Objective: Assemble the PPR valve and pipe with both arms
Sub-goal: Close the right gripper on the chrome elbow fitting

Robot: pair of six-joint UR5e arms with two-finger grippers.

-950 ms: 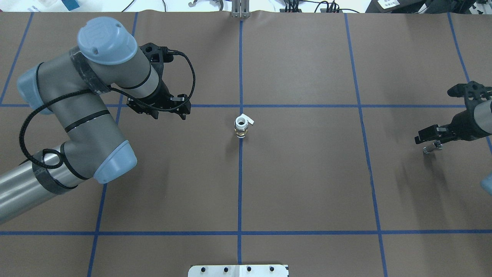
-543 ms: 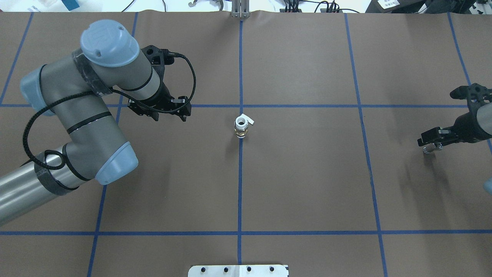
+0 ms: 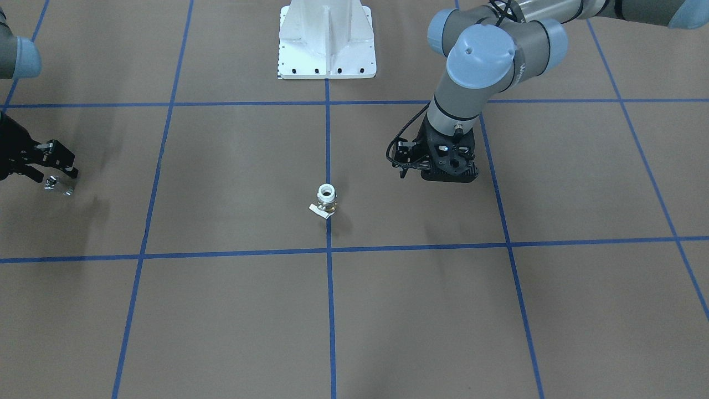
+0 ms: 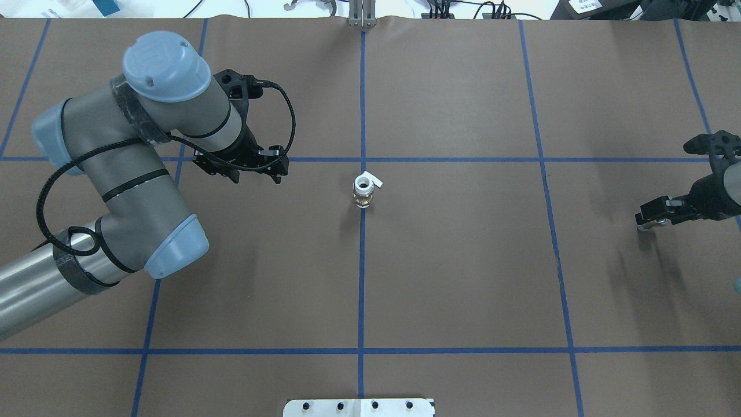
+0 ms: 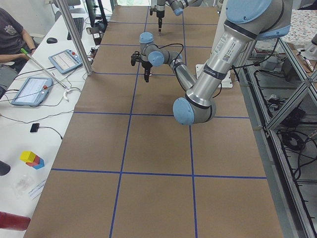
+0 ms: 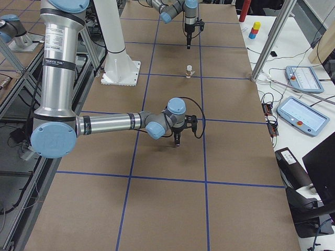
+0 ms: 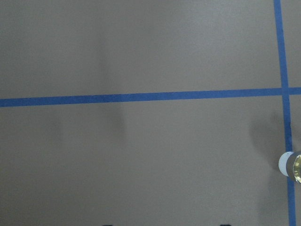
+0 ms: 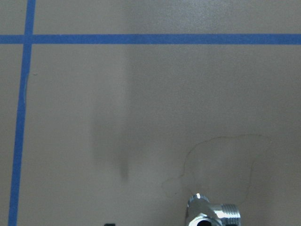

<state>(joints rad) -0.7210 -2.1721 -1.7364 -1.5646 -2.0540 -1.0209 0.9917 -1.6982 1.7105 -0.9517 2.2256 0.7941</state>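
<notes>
The left end effector (image 4: pixel 255 174) is spread wide with nothing between its fingers. It hangs over the left half of the bench (image 4: pixel 463 278), right by one of the blue tape lines (image 4: pixel 451 159). Its own wrist cam shows just two dark fingertip bits at the bottom edge, well apart, so that checks out.

The right end effector (image 4: pixel 647 220) is way over by the bench's right end, open over a small chrome threaded fitting (image 3: pixel 58 187). Funny thing is you barely see that fitting from overhead, just a glint under the black fingers. The front camera shows it as a shiny lump below the fingers. The right wrist cam gets the good look: a threaded stub out to one side and an open round port facing the lens.

The white PPR valve (image 4: pixel 363 190) stands upright on its brass collar mid-bench, on the centre tape line. It's just robot-side of the cross line and well apart from both end effectors. The overhead and front views look down its open bore and show a little white tab sticking out to one side. The left wrist cam only catches a sliver of it at the right edge.

A white pedestal (image 3: pixel 327 44) sits at the robot-side edge. Only the side cameras show the side table with tablets (image 5: pixel 29 90), coloured blocks (image 5: pixel 31 158) and a seated person (image 5: pixel 12 34).
</notes>
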